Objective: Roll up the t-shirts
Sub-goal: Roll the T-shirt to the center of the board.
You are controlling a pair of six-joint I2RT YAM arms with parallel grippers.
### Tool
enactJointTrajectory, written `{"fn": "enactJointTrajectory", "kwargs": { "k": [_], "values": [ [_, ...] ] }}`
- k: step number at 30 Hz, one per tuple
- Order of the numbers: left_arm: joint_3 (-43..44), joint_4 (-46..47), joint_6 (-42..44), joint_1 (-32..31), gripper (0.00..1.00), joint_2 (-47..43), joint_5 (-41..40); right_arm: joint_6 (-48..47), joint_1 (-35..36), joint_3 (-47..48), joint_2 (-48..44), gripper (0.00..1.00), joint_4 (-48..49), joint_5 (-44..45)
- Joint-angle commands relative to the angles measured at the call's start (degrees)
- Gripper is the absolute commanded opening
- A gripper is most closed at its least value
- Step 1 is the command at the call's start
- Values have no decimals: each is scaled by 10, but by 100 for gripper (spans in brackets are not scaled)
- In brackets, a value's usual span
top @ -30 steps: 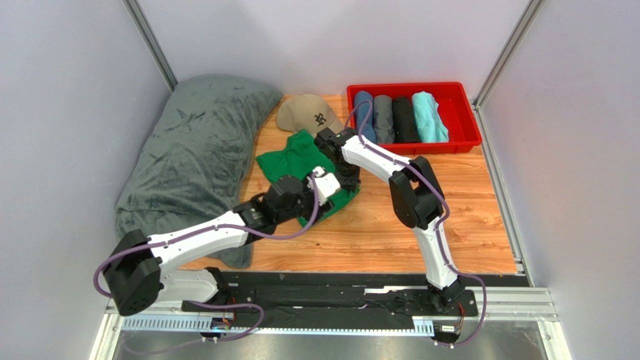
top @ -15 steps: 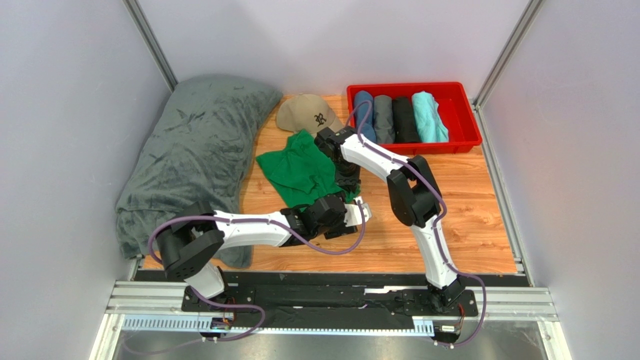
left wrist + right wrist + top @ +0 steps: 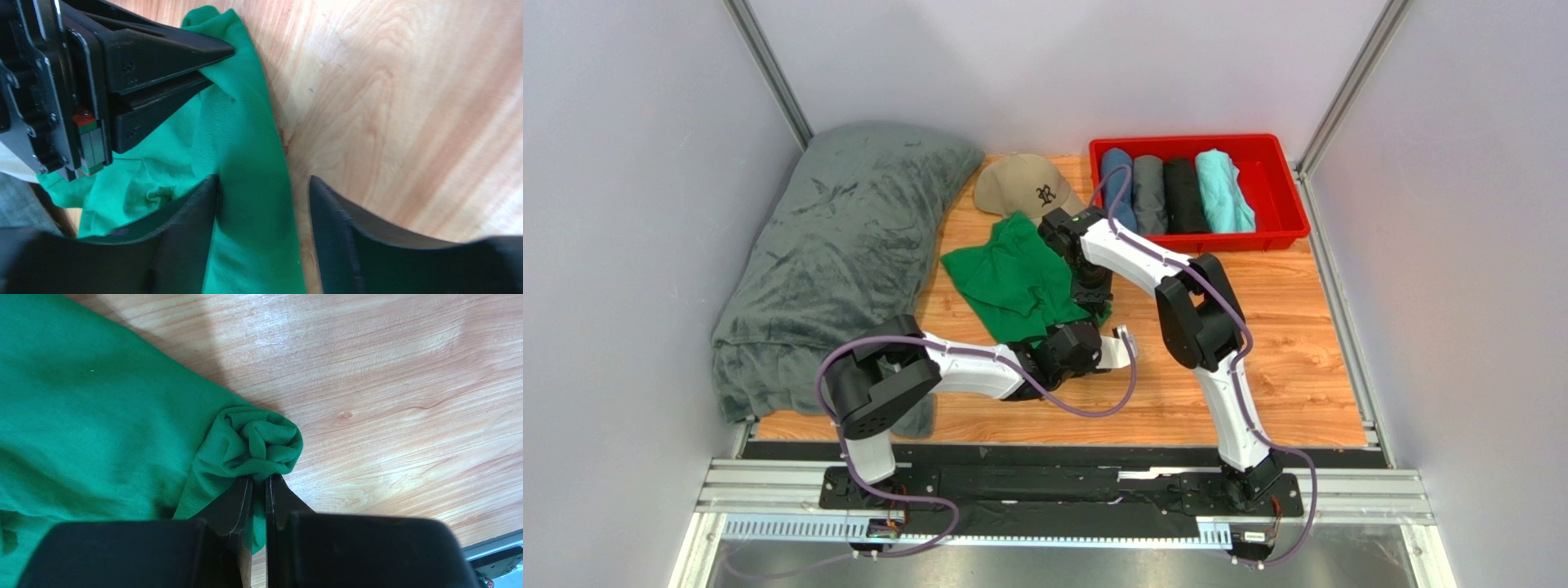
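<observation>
Your green t-shirt (image 3: 1008,282) lies mid-way across the table (image 3: 1284,355), soft, light and limp. The right gripper (image 3: 258,481) pinches its bunched 3 o'clock edge. The left gripper (image 3: 264,184) gapes astride the 5 o'clock edge, so grip there.

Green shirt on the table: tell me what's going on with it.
Both arms are working on the green t-shirt, which lies mostly flat on the wooden table. The right gripper is shut on a bunched bit of its edge. The left gripper is open, straddling a strip of the shirt's edge without clamping it. Four rolled shirts sit in the red bin.
</observation>
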Motion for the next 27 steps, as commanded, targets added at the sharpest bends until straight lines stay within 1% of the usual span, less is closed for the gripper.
{"fn": "enactJointTrajectory", "kwargs": {
  "k": [1, 3, 4, 6, 7, 8, 9, 11, 12, 13, 15, 18, 20, 21, 22, 23, 25, 26, 27],
  "values": [
    [19, 40, 12, 6, 51, 12, -20, -4, -5, -16, -2, 0, 18, -10],
    [23, 28, 2, 17, 38, 13, -11, -2, -6, -22, -8, 0, 21, -12],
    [23, 25, -4, 20, 19, 13, -8, -3, -5, -23, -9, 0, 25, -13],
    [22, 20, -12, 31, 5, 6, 0, -1, -5, -25, -13, 0, 27, -15],
    [20, 15, -28, 34, 0, 1, 6, 1, -5, -26, -16, 3, 34, -15],
    [20, 0, -39, 38, 0, -11, 15, 4, -6, -31, -21, 8, 42, -12],
    [21, -12, -51, 43, 0, -19, 33, 8, -6, -44, -39, 20, 50, -10],
    [25, -49, -92, 50, 0, -41, 55, 22, -6, -64, -66, 35, 90, -2],
    [25, -58, -104, 54, 0, -48, 85, 26, -5, -75, -78, 47, 105, 1],
    [20, -70, -128, 62, 0, -64, 99, 36, -6, -88, -106, 50, 128, 5],
    [18, -86, -162, 71, 0, -75, 145, 49, -10, -98, -131, 57, 146, 23],
    [22, -113, -211, 95, 0, -97, 208, 81, -17, -126, -191, 61, 185, 49],
    [24, -135, -234, 116, 0, -109, 263, 112, -21, -167, -246, 62, 222, 71],
    [24, -139, -254, 122, 0, -112, 275, 123, -22, -184, -266, 63, 239, 79],
    [24, -146, -263, 129, 0, -119, 288, 129, -22, -227, -309, 64, 277, 91],
    [24, -150, -265, 140, 0, -120, 312, 142, -23, -247, -328, 64, 298, 94],
    [26, -162, -305, 156, 0, -122, 340, 153, -24, -289, -367, 65, 354, 106],
    [26, -167, -320, 177, 0, -122, 372, 166, -23, -335, -399, 65, 375, 107],
    [29, -173, -351, 188, 0, -118, 389, 174, -23, -357, -416, 65, 413, 109]
  ]
}}
